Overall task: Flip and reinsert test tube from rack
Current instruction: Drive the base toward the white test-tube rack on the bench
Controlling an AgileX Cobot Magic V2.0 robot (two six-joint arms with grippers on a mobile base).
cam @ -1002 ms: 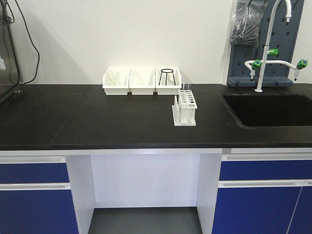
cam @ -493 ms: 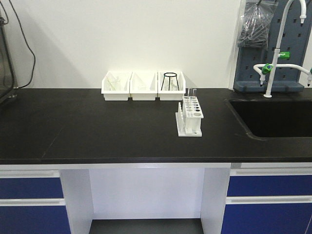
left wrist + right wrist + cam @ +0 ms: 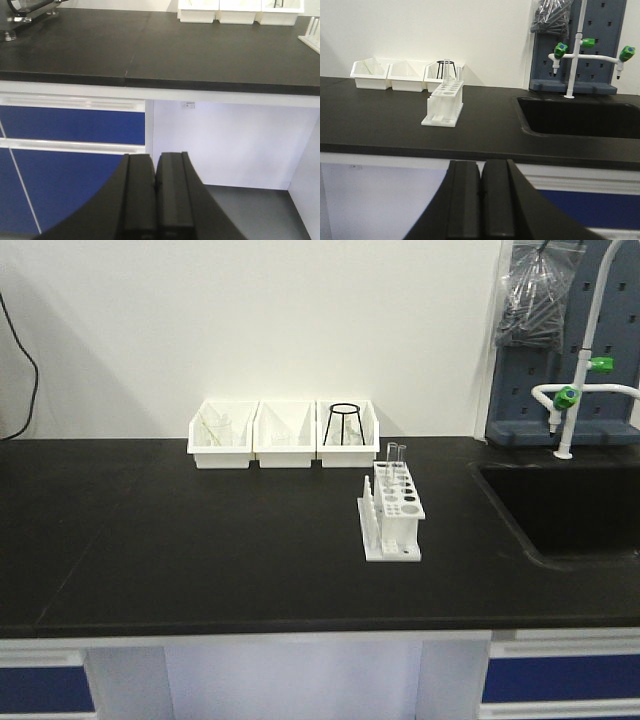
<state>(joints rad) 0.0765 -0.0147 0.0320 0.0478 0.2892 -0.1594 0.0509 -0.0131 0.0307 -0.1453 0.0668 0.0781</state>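
The test tubes [image 3: 396, 453] stood at the far end of the rack [image 3: 392, 512], in the holes nearest the storage bins [image 3: 283, 433], only their clear upper parts showing above the top plate. There looked to be two or three; the exact count was hard to read. The rack sat on the black bench [image 3: 200, 540], right of centre, a little in front of the right-hand bin without touching it and left of the sink [image 3: 560, 515]. Its row of pegs ran along the side away from the sink.

A tube of this kind was probably thin glass: light, stiff, smooth enough to slip and easy to crack under a hard squeeze. The best hold seemed to be the bare length above the plate, just under the lip, lifted straight up so it did not bind in the hole. The rack looked like light plastic and might ride up or slide with the tube, so steadying it seemed wise.

The remaining holes looked empty. The left bin held clear glassware with a pale stick among it, the middle one held something clear I could not identify, and the right one held a black wire stand [image 3: 344, 424].

The left jaws were pressed together on nothing, low in front of the bench edge. The right jaws were likewise shut and empty, facing the rack [image 3: 444, 104] from well short of it
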